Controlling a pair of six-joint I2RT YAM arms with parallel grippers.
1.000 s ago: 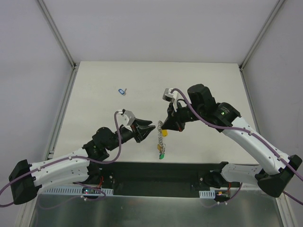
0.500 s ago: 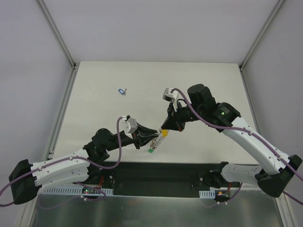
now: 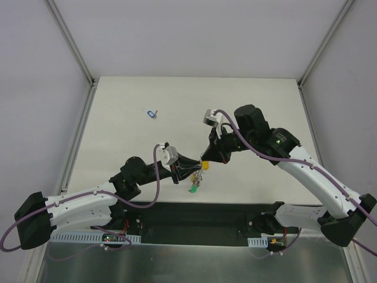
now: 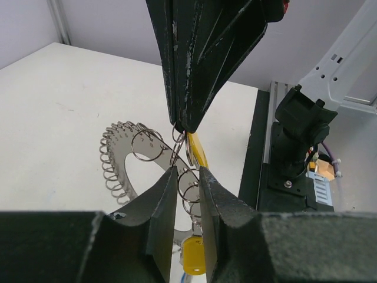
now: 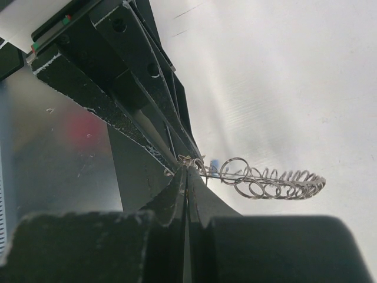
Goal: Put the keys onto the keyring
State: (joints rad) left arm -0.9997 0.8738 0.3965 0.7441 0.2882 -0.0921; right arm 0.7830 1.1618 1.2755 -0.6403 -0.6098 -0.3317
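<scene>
The flat grey keyring disc with thin silvery wire loops along its edge (image 3: 200, 173) is held between the two claws, over the near middle of the white surface (image 3: 247, 106). The left claw (image 3: 187, 171) comes in from the left. Its two black fingers (image 4: 168, 197) are close together and pinch the edge of the keyring (image 4: 118, 154), with some of the loops in the narrow gap. The right claw (image 3: 205, 161) comes in from the right and points down at the same spot. Its tips (image 4: 184, 125) are pressed tight together on a wire loop at the rim of the keyring (image 5: 277, 180).

A tiny key with a yellow tag (image 3: 205, 165) sits on the keyring just by the right claw. A tiny key with a green tag (image 3: 192, 189) hangs low from it. A tiny key with a blue tag (image 3: 152, 113) lies alone on the surface, well apart, far back on the left.
</scene>
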